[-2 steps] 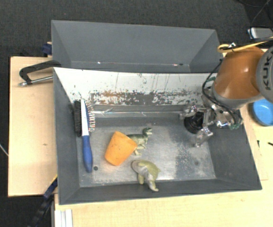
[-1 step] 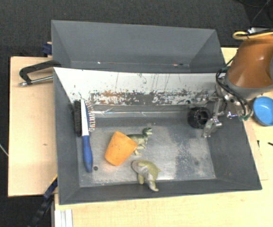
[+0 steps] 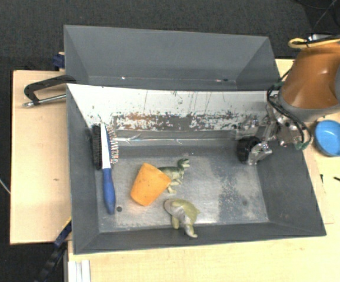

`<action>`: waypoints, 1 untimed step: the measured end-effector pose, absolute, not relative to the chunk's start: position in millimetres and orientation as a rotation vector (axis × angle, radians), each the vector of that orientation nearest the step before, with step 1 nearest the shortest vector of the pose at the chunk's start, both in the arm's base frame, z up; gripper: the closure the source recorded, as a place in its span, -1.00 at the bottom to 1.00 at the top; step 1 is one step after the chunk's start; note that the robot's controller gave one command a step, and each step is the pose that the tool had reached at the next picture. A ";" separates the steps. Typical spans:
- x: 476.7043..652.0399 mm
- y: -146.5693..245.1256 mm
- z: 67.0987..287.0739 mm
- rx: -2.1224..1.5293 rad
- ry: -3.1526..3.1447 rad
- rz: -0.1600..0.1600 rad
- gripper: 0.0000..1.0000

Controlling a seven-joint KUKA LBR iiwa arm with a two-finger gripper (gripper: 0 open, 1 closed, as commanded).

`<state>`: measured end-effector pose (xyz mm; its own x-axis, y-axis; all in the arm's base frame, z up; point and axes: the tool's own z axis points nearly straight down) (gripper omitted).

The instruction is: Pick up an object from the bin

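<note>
My gripper (image 3: 253, 150) hangs over the bin's floor at the back right, near the right wall, with nothing seen in it. The nearest loose things lie to its left. A small green dinosaur toy (image 3: 176, 170) lies near the middle of the floor, touching an orange cup (image 3: 148, 184) that is tipped on its side. A tan dinosaur toy (image 3: 183, 215) lies by the front wall, just below the cup.
Along the left wall lies a two-sided brush with a blue handle and white head, black bristles (image 3: 107, 177) on its left side and thin pins on its right. The floor between the toys and the right wall is bare metal. The arm enters over the right rim.
</note>
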<state>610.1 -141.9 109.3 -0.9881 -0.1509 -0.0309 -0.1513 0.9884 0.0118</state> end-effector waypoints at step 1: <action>586.9 -144.2 282.0 -0.410 3.099 -0.007 1.00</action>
<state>586.9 -144.2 282.0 -0.9654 -0.2604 -0.0150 -0.2603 0.9655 -0.0067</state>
